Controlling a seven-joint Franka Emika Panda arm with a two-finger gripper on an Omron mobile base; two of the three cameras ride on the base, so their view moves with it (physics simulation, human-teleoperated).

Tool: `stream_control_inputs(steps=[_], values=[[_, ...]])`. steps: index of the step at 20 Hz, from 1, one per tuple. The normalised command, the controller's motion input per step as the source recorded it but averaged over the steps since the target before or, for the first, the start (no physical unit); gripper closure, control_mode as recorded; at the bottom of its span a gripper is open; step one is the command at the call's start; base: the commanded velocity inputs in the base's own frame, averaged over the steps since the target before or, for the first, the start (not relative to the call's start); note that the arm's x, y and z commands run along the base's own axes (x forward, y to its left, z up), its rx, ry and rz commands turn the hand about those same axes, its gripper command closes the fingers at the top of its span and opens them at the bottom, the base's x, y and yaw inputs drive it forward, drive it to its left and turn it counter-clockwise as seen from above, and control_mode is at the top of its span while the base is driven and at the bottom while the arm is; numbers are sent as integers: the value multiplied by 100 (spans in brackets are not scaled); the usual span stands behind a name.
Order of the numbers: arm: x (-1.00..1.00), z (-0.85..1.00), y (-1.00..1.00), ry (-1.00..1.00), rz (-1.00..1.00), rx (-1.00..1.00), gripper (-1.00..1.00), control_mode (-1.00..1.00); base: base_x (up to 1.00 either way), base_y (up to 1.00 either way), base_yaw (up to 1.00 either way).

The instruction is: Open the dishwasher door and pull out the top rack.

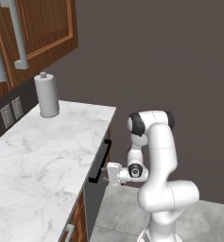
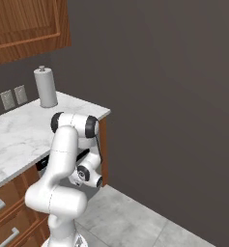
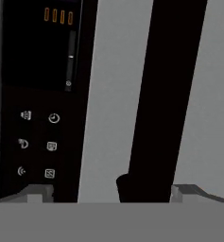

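The dishwasher door [image 1: 95, 201] is a dark grey panel under the counter, standing closed. Its black bar handle [image 1: 100, 160] runs along the top edge. My gripper [image 1: 105, 173] is right at the lower end of that handle, level with it. In the hand view the handle [image 3: 165, 94] rises as a wide black bar between my spread fingertips [image 3: 186, 191], nearer the right one. My gripper [image 3: 112, 193] is open and grips nothing. The grey door face [image 3: 108, 94] and a black control panel [image 3: 38, 94] with small icons lie behind. The top rack is hidden behind the closed door.
A white marble counter [image 1: 38, 151] tops the dishwasher, with a paper towel roll [image 1: 47, 94] at its far end. Wooden drawers [image 2: 5, 207] with silver handles flank the door. Upper cabinets [image 1: 33, 33] hang above. Grey floor [image 2: 135, 217] lies open to the right.
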Motion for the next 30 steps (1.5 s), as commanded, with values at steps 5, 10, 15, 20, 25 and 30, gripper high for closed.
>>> stream_control_inputs(steps=[5,10,15,20,25,30], values=[[20,-30,12,0,0,0,-100,-100,0,0,0],[22,-29,12,0,0,0,-100,-100,0,0,0],[21,-26,17,0,0,0,-100,-100,0,0,0],[31,-14,35,0,-1,0,-100,-100,0,0,0],[32,-16,43,0,-2,0,-100,-100,0,0,0],[18,-17,42,0,-8,-5,100,-100,0,0,0]])
